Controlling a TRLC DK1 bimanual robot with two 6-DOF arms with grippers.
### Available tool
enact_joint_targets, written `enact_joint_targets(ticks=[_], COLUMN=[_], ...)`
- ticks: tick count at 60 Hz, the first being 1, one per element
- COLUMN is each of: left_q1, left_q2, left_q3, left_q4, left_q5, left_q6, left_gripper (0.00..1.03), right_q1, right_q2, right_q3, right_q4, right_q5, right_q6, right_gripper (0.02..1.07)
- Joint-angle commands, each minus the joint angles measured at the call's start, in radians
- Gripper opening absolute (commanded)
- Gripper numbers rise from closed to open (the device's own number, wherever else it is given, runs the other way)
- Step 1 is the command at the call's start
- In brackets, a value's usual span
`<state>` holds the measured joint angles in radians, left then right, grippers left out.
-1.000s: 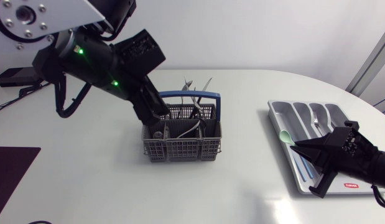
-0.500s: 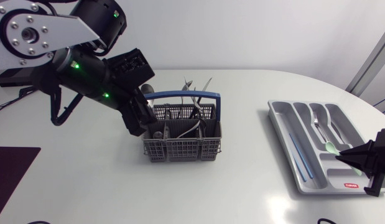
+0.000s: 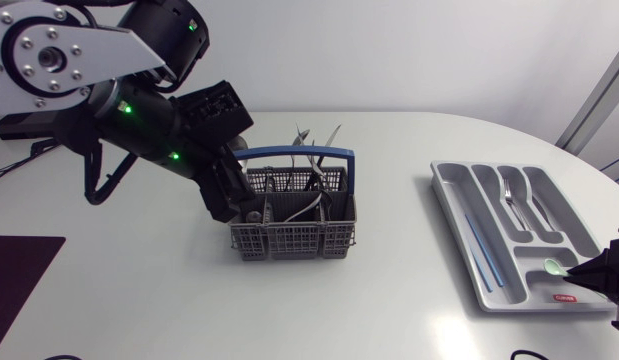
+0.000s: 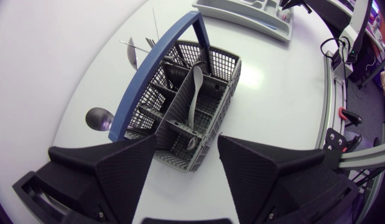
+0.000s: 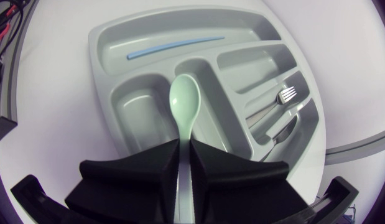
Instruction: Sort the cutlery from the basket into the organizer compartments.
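White table point(image 3: 389, 170), seen from above: a smooth, slightly glossy top whose far edge curves round toward the right. A dark rectangular mat point(image 3: 19, 285) lies flat on it at the head view's lower left, cut off by the view's edge. Soft light from above leaves a pale bright patch point(image 3: 451, 335) on the surface. The left wrist view shows a similar glare point(image 4: 255, 76) on the tabletop. Shadows are faint and diffuse.

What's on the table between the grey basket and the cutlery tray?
Nothing: in the head view only bare white table lies between the basket and the tray.
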<state>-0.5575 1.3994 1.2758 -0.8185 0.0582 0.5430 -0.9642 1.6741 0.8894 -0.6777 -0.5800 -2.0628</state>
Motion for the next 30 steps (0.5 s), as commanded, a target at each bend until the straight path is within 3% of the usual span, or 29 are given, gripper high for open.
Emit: enact_joint_targets(ticks=[1,17,24,30], left_q1=[-0.009,-0.024,-0.019,-0.019], left_q2=[0.016,0.013,0.010,0.007], left_q3=[-0.012,-0.007,-0.010,-0.013], left_q4=[-0.014,-0.044,-0.054,-0.059], left_q5=[-0.001,-0.001,-0.001,-0.001], left_q6=[-0.018,-0.031,-0.031,-0.031], left_gripper=[0.68,0.68,0.68,0.68], right_q1=[-0.002,0.002,0.002,0.010], right_q2=[0.021,-0.073,-0.140,-0.220], right_q3=[-0.003,-0.075,-0.083,-0.098], right_q4=[0.024,0.090,0.046,-0.008], right_q5=[0.020,0.026,0.005,-0.027], right_q6=[-0.054,-0.054,-0.045,-0.020], right_gripper=[0.16,0.54,0.70,0.77])
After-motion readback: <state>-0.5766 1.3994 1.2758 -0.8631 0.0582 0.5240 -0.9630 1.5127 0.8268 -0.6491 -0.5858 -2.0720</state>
